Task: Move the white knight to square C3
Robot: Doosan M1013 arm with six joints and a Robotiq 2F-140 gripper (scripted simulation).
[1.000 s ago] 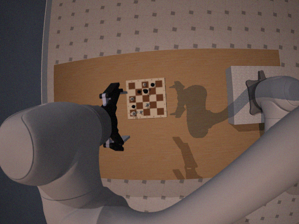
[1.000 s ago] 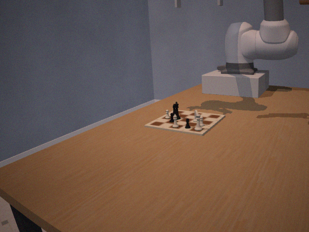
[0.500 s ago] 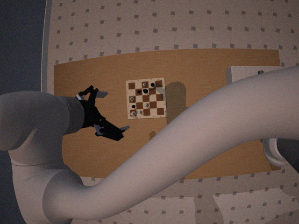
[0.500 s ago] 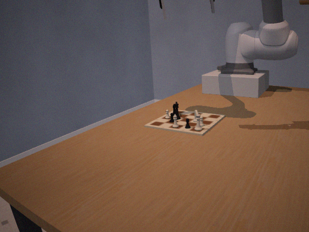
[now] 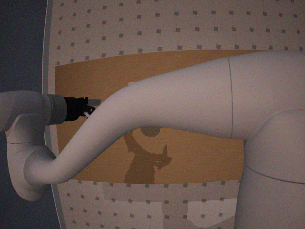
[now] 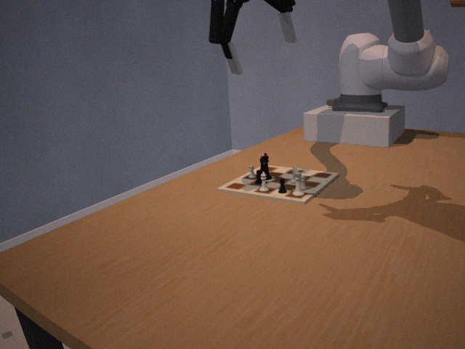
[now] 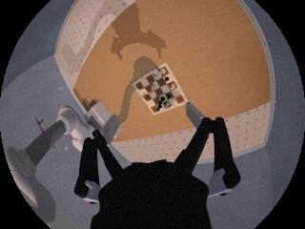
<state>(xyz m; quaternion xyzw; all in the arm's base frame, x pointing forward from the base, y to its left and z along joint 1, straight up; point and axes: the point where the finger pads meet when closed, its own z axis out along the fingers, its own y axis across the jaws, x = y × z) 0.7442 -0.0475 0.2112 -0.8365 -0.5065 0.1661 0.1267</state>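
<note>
A small chessboard (image 6: 280,182) lies on the wooden table with several white and black pieces standing on it. The pieces are too small for me to tell which one is the white knight. A tall black piece (image 6: 264,165) stands at the board's far left side. My gripper (image 6: 261,45) is open and empty, high in the air above the board. In the wrist view the board (image 7: 159,91) shows far below, between the spread fingers of the gripper (image 7: 145,114). In the top view the arm hides the board, and only part of the gripper (image 5: 85,108) shows.
The robot's base stands on a white pedestal (image 6: 354,126) at the back of the table, behind the board. The arm's shadow (image 6: 409,210) falls on the table to the right of the board. Walls close in the table's left and back sides.
</note>
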